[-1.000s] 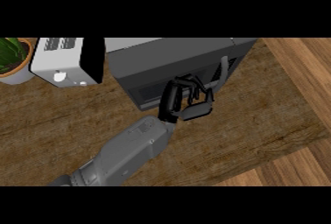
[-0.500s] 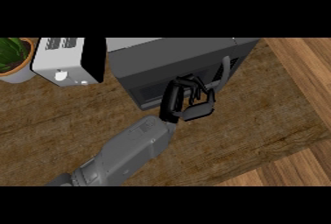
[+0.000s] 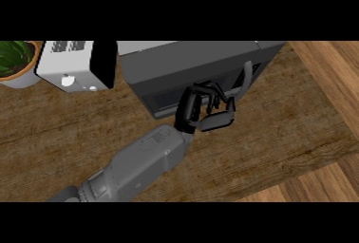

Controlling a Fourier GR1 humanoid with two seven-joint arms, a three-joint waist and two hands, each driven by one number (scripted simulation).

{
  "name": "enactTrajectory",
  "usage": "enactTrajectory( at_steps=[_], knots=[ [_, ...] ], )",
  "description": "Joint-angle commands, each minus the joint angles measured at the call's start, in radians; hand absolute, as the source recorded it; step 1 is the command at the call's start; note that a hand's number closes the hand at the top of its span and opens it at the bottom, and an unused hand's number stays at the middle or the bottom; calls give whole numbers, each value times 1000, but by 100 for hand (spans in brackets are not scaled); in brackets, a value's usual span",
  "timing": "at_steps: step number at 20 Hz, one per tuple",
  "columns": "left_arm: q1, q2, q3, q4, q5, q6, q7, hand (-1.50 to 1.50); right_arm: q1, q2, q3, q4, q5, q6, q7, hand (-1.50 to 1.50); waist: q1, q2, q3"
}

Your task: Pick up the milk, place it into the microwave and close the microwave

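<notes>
A plant and toaster stand at the table's left. The microwave sits centre, its door looking shut. One hand, which arm I cannot tell, rests against the door front beside the handle, fingers curled, holding nothing visible. No milk shows; presumably inside. Open table lies right.

The hand at the middle of the frame has barely moved, still against the front of the microwave. Its fingers still lie over the dark door, almost where they were before. The grey forearm has stayed almost still, reaching in from the lower left.
</notes>
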Motion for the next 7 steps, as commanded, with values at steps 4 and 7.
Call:
enactTrajectory(
  at_steps=[4, 7],
  knots=[
    [-90, 1, 46, 81, 32, -5, 8, 150, -27, -24, -3, 46, -23, 44, -4, -150, -5, 11, -2],
    [-96, 1, 37, 84, 39, -8, 4, 150, -44, -34, -8, 59, -31, 45, -1, -150, -3, 12, -1]
  ],
)
